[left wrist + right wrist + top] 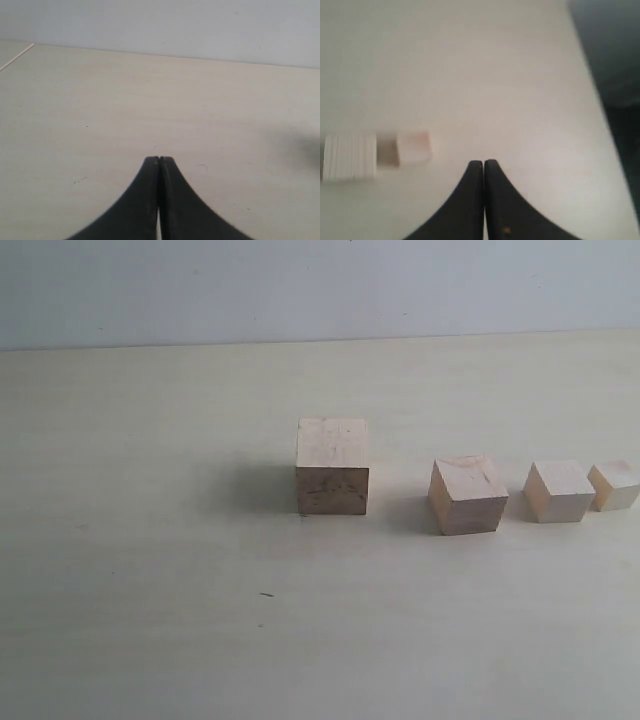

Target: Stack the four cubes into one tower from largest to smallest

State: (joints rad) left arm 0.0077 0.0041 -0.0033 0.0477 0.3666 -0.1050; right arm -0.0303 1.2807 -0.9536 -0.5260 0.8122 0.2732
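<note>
Four pale wooden cubes stand apart in a row on the table in the exterior view. The largest cube (pixel 333 466), with dark grain smudges, is near the middle. To its right come the second cube (pixel 467 495), the third cube (pixel 558 490) and the smallest cube (pixel 614 485). No tower stands. Neither gripper shows in the exterior view. My left gripper (pixel 159 160) is shut over bare table with nothing in it. My right gripper (pixel 483 163) is shut and empty; two blurred cubes, a smaller cube (pixel 413 148) and a larger cube (pixel 350 156), lie off to one side of it.
The pale table (pixel 150 590) stretches wide to the left of the cubes. A grey wall (pixel 300 285) backs it. The right wrist view shows the table's edge (pixel 592 85) with dark floor beyond.
</note>
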